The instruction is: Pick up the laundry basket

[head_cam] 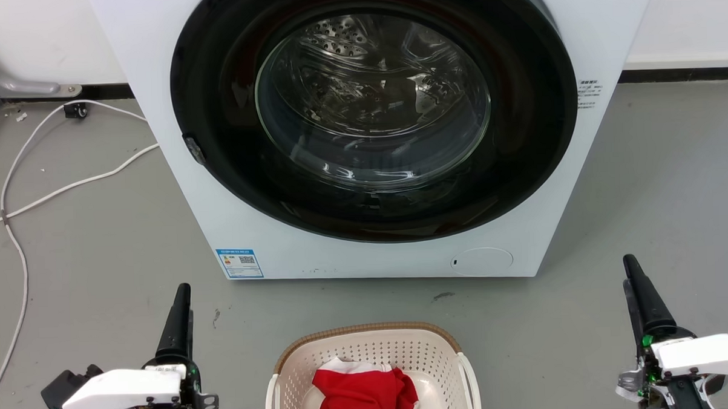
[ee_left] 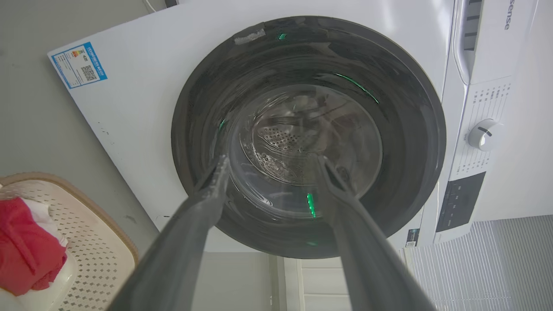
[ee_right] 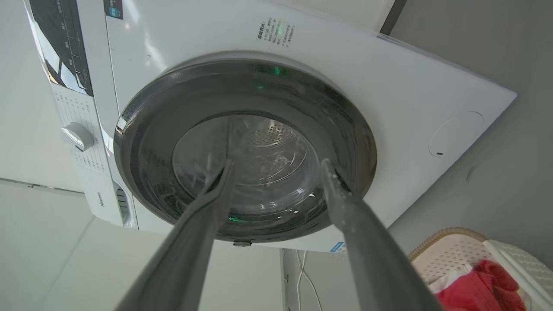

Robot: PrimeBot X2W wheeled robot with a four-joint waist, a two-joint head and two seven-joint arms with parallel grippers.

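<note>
Left claw (ee_left: pixel 272 162) and right claw (ee_right: pixel 277 165) both stand spread apart, empty, pointing at the washing machine (head_cam: pixel 342 260); the laundry basket (head_cam: pixel 368 330) sits on the floor (head_cam: pixel 100 268) between them, nearer the left claw.

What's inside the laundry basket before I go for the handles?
A crumpled red cloth lies in the laundry basket over a white cloth. Whatever is beneath them is covered, and the head view cuts off the basket's near end.

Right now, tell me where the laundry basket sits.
Head view, bottom centre: the laundry basket sits before the washing machine, between the left end effector and the right end effector.
</note>
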